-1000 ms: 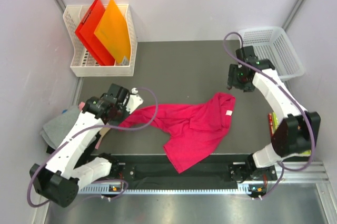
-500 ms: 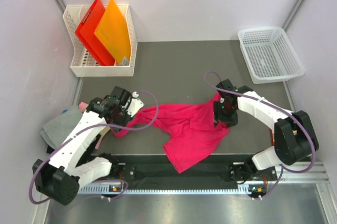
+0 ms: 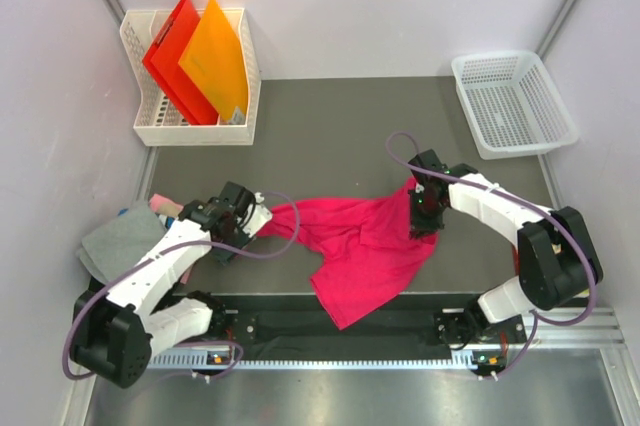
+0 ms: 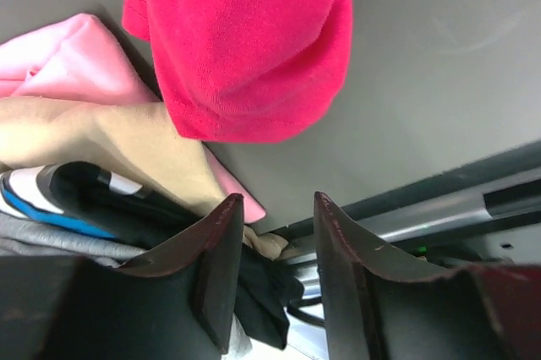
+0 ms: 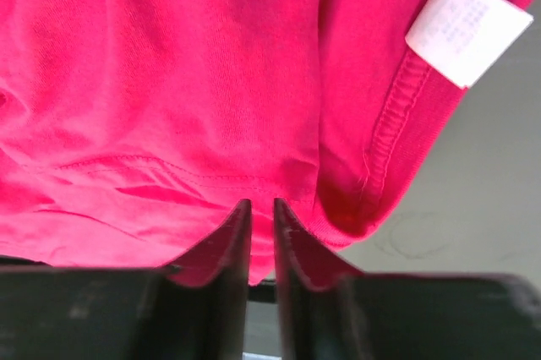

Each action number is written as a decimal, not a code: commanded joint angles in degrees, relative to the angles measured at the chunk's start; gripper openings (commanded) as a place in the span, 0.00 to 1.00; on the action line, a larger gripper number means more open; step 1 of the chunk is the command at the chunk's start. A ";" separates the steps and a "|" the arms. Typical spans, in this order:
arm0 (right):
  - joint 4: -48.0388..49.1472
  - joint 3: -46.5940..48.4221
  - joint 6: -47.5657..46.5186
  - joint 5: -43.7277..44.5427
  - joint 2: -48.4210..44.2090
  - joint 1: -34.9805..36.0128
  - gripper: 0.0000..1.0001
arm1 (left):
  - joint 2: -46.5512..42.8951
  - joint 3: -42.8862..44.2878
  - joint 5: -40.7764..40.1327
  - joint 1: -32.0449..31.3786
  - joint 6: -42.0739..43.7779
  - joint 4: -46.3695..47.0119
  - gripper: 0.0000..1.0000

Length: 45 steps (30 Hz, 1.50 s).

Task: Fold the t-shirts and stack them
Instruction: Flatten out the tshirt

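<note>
The magenta t-shirt point(image 3: 360, 241) lies crumpled on the dark mat at the centre. My right gripper point(image 3: 425, 214) sits on its right edge near the collar. In the right wrist view that gripper point(image 5: 262, 204) is shut on a pinch of the magenta cloth point(image 5: 169, 81), beside the white label point(image 5: 467, 26). My left gripper point(image 3: 238, 231) stands open just past the left sleeve point(image 3: 275, 221). The left wrist view shows this gripper point(image 4: 277, 201) holding nothing, the sleeve point(image 4: 245, 47) lying free ahead of it. Folded pale pink point(image 4: 76, 64), tan point(image 4: 110, 144) and grey point(image 3: 125, 241) t-shirts lie at the left.
A white rack point(image 3: 150, 131) with red and orange folders point(image 3: 195, 61) stands at the back left. At the back right is a white basket point(image 3: 512, 101). A black rail point(image 3: 340, 326) runs along the near edge, close below the shirt's hem.
My right arm swung in from beside the basket to the shirt's right edge and closed on the cloth. My left gripper opened, came down towards the sleeve and drew slightly nearer.
</note>
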 commanded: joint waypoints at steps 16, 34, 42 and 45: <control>1.22 -0.49 1.05 -1.63 -2.29 0.34 0.00 | 19.34 4.27 3.00 4.39 -2.48 14.82 0.00; -8.28 13.60 -1.15 0.13 -6.33 -2.21 0.03 | 7.14 20.11 8.62 7.82 0.15 -4.34 0.00; -2.39 -2.23 0.35 -2.77 -8.01 -2.12 0.44 | -4.64 8.49 16.51 7.74 3.92 -14.96 0.00; -1.59 -1.89 -0.27 -2.07 -6.16 -2.12 0.44 | -4.92 10.94 18.29 7.82 7.71 -20.07 0.12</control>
